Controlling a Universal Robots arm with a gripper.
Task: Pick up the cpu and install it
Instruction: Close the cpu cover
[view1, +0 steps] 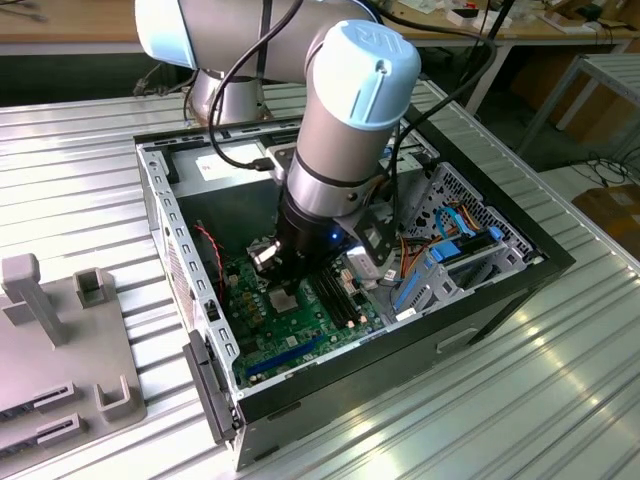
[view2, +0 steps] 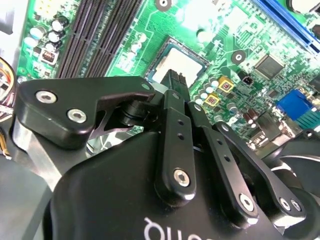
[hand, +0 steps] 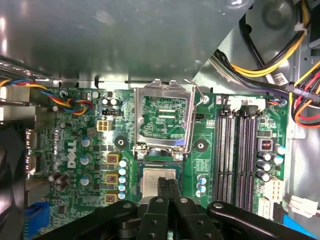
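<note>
Ribbed metal table (view1: 520, 410) carries the open case (view1: 400, 352), where my claw (hand: 167, 184) hangs clenched on nothing, tips right over the cpu (hand: 151, 176), which lies flat on the green board (hand: 202, 127) beside the silver frame (hand: 165, 107), hinged up, I judge, to keep that seat clear.

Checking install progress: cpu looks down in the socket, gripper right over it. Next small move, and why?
Probably a short straight lift of the gripper off the cpu. In the first wrist view the cpu lies flat in place, the gripper is shut over it holding nothing, and the silver socket frame stands hinged open. Whether the tips touch the cpu I cannot tell.
</note>
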